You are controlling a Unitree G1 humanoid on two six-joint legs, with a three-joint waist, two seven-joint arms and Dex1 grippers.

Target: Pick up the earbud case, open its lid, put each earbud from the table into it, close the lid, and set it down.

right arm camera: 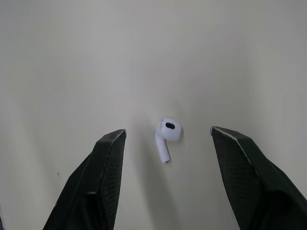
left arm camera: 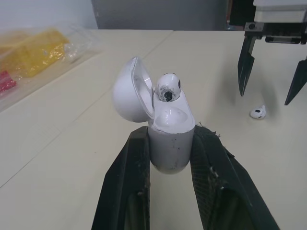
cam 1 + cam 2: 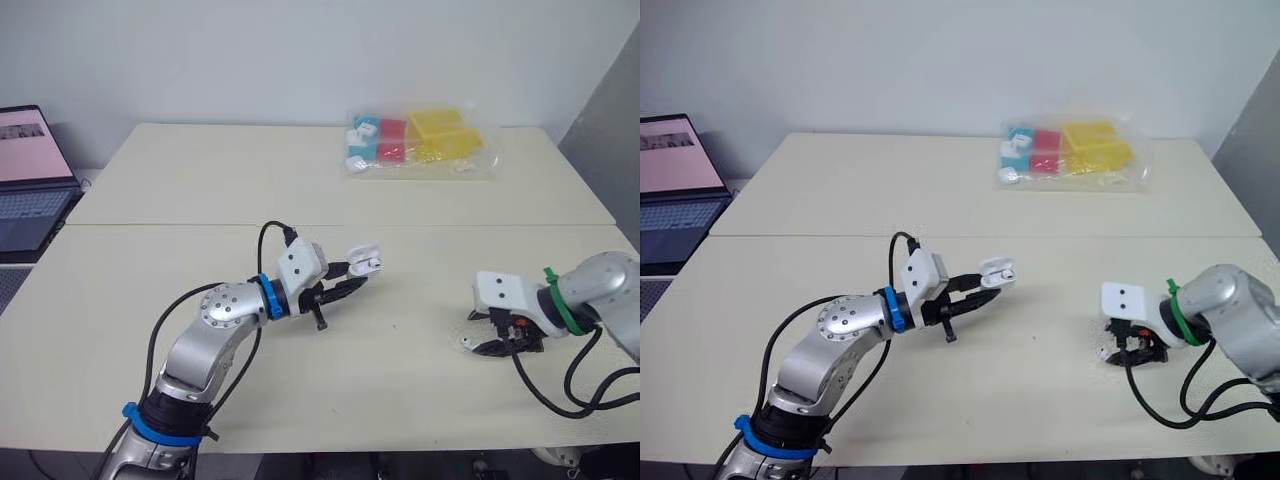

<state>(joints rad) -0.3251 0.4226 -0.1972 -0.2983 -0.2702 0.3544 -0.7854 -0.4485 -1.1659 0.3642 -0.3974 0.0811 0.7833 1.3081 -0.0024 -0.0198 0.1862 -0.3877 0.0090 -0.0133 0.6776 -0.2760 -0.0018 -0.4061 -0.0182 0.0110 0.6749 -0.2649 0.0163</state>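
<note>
My left gripper [image 3: 352,277] is shut on the white earbud case [image 2: 170,139] and holds it above the middle of the table. The case's lid [image 2: 129,91] stands open, and one earbud [image 2: 168,87] sits in it. A second white earbud [image 1: 167,136] lies on the table at the right, also visible as earbud [image 3: 466,342]. My right gripper [image 1: 165,141] hangs open just over it, one finger on each side, not touching. The left wrist view shows the right gripper [image 2: 271,72] above that earbud [image 2: 257,112].
A clear bag of yellow, red and blue blocks [image 3: 418,141] lies at the far side of the table. A laptop [image 3: 30,170] stands open off the table's left edge. A seam [image 3: 300,225] runs across the tabletop.
</note>
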